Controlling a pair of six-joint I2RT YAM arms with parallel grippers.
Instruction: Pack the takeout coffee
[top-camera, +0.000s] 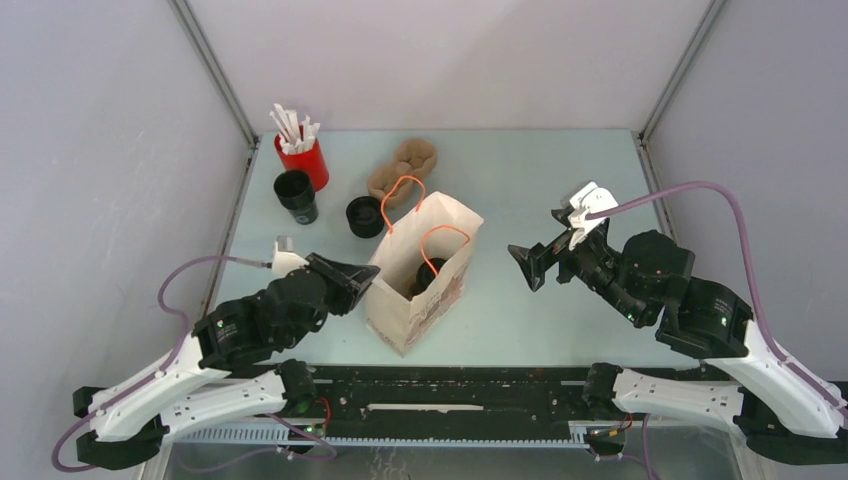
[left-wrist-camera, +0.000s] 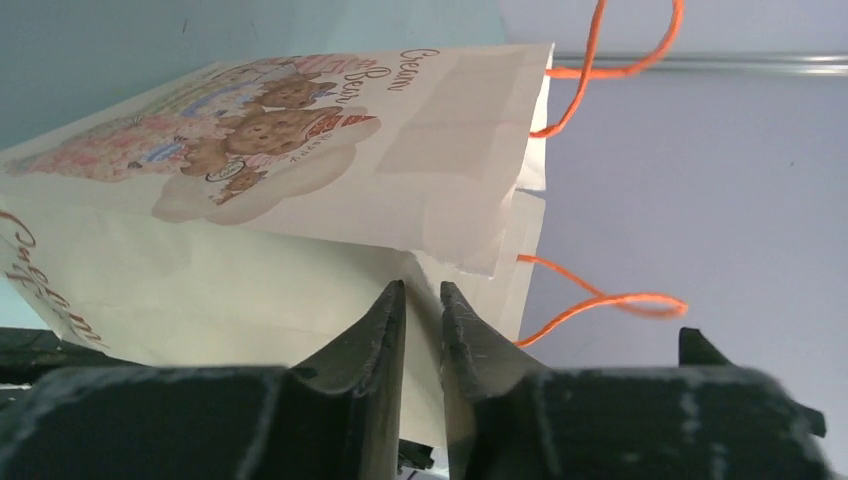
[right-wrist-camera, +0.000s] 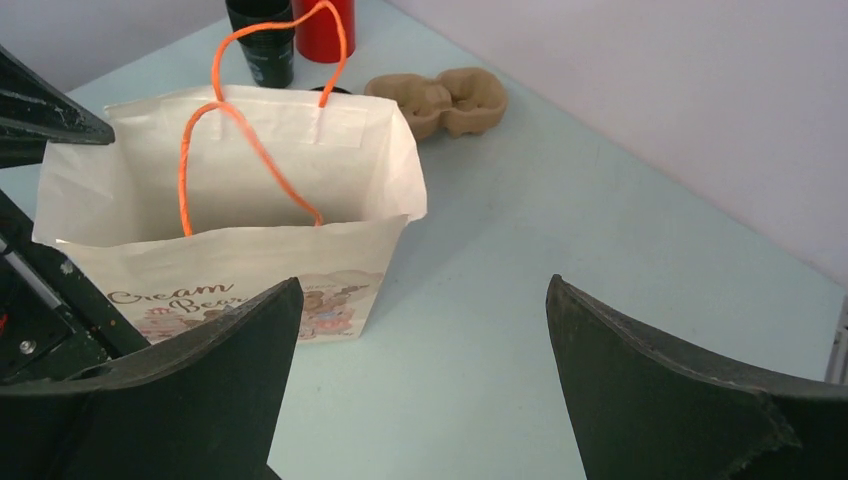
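Note:
A cream paper bag (top-camera: 440, 230) with orange cord handles stands open at mid-table. Low inside it shows a dark round top (top-camera: 428, 282), seemingly the takeout coffee; the bag's wall hides most of it. My left gripper (top-camera: 372, 278) is at the bag's left rim. In the left wrist view its jaws (left-wrist-camera: 423, 290) stand a narrow gap apart, with the bag's wall (left-wrist-camera: 300, 200) just beyond the tips and no paper pinched. My right gripper (top-camera: 525, 268) hovers to the right of the bag. It is wide open (right-wrist-camera: 422, 283) and empty, facing the bag (right-wrist-camera: 240, 170).
At the back left, a red cup of white sticks (top-camera: 303, 155) stands with another black cup (top-camera: 296, 195) beside it. A squat black round piece (top-camera: 365, 216) and a brown pulp carrier (top-camera: 402, 170) sit behind the bag. Grey walls enclose the table.

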